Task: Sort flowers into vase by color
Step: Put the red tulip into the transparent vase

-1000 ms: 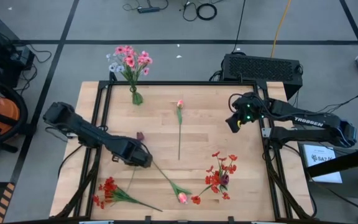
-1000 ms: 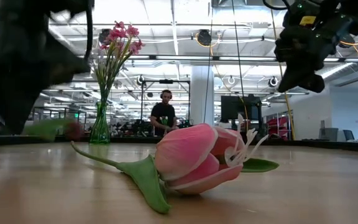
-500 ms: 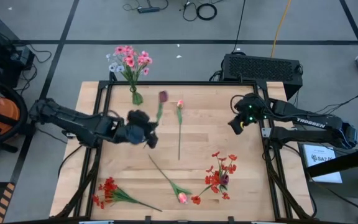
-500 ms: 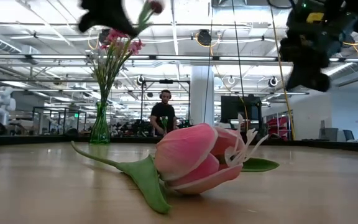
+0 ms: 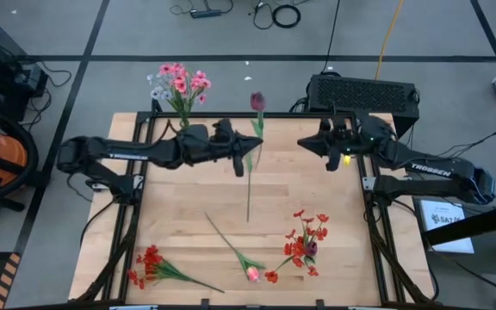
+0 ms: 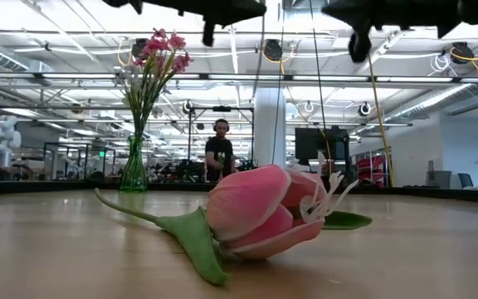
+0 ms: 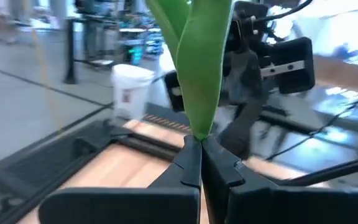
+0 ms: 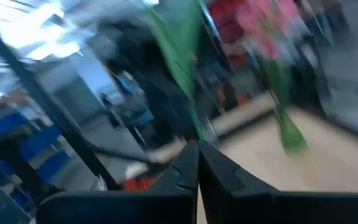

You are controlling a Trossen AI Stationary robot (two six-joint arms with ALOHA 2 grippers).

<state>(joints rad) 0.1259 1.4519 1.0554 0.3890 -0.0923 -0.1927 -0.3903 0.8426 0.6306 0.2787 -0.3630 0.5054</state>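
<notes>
My left gripper is high over the table's far middle, pointing level toward the right and shut on a dark red tulip with a green leaf. My right gripper faces it from the right, level, shut on nothing, a short way from the tulip. A green vase at the far left of the table holds pink flowers and a pale sprig. It also shows in the low view as the vase. My left gripper pinches the tulip's stem between its two fingertips, just below the leaf. The fingers come level from the table's left and lie across the stem. The tulip stands roughly upright above the fingers, lifted clear of the table.
Three things lie on the table: a pink tulip's long stem in the middle, another pink tulip at the near edge, and a red cluster at the near left. More red flowers are at the near right. A black frame rail borders the table.
My left gripper has carried the dark red tulip up from low over the table's near left to its far middle. It turned from pointing down to level and rolled. The tulip now stands upright. My right gripper has risen a little and tipped up to level.
</notes>
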